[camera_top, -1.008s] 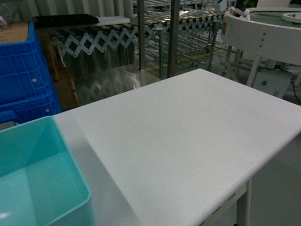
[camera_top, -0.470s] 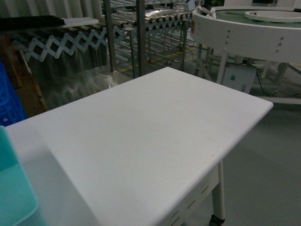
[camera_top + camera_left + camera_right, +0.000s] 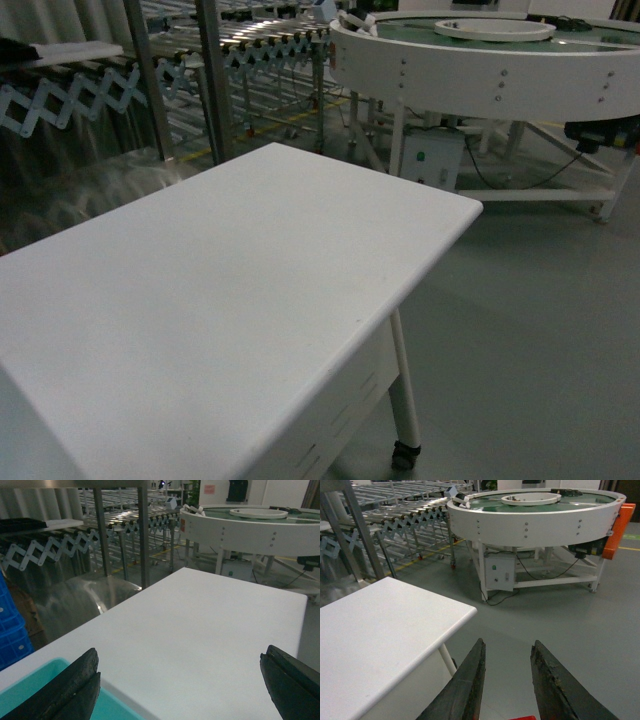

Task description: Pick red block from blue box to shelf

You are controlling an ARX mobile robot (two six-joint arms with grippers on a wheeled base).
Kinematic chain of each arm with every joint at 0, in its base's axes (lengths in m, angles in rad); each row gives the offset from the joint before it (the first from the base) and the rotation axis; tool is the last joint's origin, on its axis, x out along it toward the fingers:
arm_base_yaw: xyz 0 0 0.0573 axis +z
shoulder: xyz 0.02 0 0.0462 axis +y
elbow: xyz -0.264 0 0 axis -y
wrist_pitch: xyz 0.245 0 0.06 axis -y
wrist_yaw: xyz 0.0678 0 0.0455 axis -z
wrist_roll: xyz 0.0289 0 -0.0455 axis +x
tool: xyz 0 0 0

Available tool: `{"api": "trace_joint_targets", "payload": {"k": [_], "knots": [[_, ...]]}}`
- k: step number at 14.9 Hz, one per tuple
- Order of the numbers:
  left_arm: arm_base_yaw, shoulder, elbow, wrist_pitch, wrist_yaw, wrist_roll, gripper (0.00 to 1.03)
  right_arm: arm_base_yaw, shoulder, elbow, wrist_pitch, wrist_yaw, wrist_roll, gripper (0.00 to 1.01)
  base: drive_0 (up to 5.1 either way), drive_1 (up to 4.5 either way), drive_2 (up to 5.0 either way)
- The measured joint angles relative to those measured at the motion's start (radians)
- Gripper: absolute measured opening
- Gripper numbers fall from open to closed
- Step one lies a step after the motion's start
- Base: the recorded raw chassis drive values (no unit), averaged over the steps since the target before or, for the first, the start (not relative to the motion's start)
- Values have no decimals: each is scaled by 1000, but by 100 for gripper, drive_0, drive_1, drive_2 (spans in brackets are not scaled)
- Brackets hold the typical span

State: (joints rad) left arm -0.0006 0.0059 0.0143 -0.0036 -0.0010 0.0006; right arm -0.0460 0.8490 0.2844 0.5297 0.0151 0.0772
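Right wrist: right hand [image 3: 507,690] apparently pinching red block [image 3: 523,718].

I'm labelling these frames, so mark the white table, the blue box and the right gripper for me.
white table [image 3: 230,270]: head view, bare top.
blue box [image 3: 35,682]: left wrist view, turquoise rim corner.
right gripper [image 3: 507,680]: right wrist view, gap midway between its fingers.

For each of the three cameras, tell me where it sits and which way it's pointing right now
Head: up on the robot, slanting down over the white table toward the round conveyor; no arm shows.
Left wrist: behind the left gripper, fingers wide apart, above the blue box corner and table.
Right wrist: behind the right gripper, something red at the bottom edge between its fingers, facing floor and conveyor.
All three share table and conveyor.
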Motion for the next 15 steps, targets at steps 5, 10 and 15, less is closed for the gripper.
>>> {"api": "trace_joint_targets", "payload": {"k": [5,10,15], "knots": [[0,0,0,0,0,0,98,0,0,0,0,0,0,24,-146,-146,-146],[0,0,0,0,0,0,98,0,0,0,0,0,0,24,-159,-159,-159],[0,0,0,0,0,0,98,0,0,0,0,0,0,24,-151,-151,-151]]}}
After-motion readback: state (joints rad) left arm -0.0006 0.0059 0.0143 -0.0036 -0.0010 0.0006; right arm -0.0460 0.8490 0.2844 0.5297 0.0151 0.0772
